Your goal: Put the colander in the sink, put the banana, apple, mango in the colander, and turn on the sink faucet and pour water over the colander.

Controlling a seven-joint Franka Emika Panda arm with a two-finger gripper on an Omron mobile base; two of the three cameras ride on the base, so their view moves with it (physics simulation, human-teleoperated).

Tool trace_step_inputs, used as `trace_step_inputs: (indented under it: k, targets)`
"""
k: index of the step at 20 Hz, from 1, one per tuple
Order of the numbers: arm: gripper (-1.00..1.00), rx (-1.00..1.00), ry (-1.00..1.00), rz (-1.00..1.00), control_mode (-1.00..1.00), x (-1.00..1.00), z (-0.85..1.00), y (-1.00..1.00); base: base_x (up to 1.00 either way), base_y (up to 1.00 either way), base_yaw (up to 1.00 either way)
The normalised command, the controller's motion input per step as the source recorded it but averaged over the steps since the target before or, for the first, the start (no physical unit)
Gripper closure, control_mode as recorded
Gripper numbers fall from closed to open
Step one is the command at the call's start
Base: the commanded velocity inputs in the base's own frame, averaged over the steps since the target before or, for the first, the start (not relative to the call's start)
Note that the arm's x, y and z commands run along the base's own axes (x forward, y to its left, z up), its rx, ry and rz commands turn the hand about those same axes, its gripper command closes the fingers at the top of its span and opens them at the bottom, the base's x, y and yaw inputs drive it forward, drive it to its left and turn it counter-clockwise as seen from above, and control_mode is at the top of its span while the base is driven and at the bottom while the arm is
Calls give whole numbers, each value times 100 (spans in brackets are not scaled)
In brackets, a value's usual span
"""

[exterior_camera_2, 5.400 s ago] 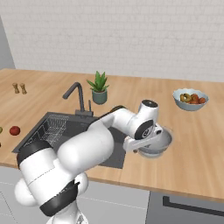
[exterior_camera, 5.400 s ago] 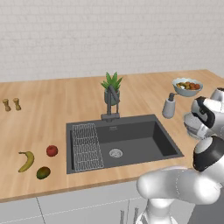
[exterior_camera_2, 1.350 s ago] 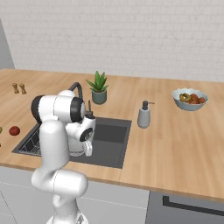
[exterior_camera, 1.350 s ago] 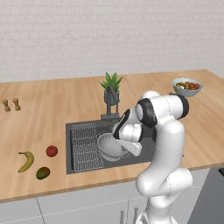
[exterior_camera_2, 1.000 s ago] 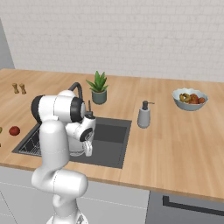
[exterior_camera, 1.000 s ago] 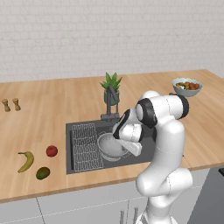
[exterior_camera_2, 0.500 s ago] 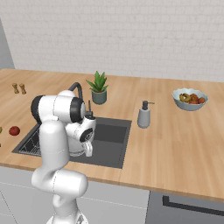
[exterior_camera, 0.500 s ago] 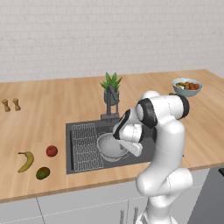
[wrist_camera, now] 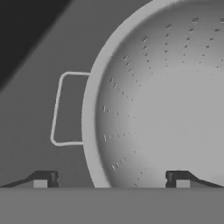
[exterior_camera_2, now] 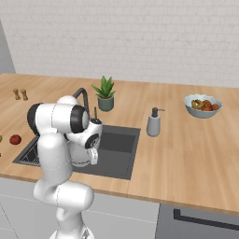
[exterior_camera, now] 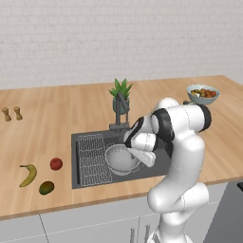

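Observation:
The silver-grey perforated colander [exterior_camera: 119, 160] rests upright on the floor of the dark sink [exterior_camera: 156, 163], right of the wire rack. In the hand view its bowl [wrist_camera: 166, 100] and a wire loop handle [wrist_camera: 56, 109] lie just ahead. My gripper [wrist_camera: 109, 181] is open, its fingertips [wrist_camera: 41, 179] wide apart on either side of the near rim without touching it. The hand hangs over the colander's right rim [exterior_camera: 136, 153]. On the counter left of the sink lie the banana [exterior_camera: 28, 174], the apple [exterior_camera: 56, 163] and the mango [exterior_camera: 46, 188]. The faucet [exterior_camera: 120, 110] stands behind the sink, with no water showing.
A flat wire rack [exterior_camera: 92, 152] fills the sink's left part. A potted plant [exterior_camera: 121, 92] stands behind the faucet, a soap dispenser [exterior_camera_2: 153, 123] right of the sink, a bowl of mixed fruit [exterior_camera: 202, 93] at the far right, two small shakers [exterior_camera: 12, 114] at the far left.
The colander came from the right counter into the sink. Over the last second the jaws spread and let go of its rim; the arm has hardly moved.

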Motion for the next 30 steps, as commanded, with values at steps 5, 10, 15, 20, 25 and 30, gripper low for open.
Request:
trace_step_inputs:
  k: [5,10,15,20,25,30]
  targets:
    - [-100,3,0,-16,-100,-48,89,-3,0,0,0]
    - [-100,2,7,-28,-100,-56,100,0,0,0,0]
    - [-100,0,14,-37,-100,-60,97,0,0,0,0]
    - [-100,0,16,-51,-100,-79,64,0,0,0,0]
    - [-100,0,10,-67,-100,-84,28,28,0,0,0]
    - [-100,0,3,-64,-100,-53,35,51,0,0,0]
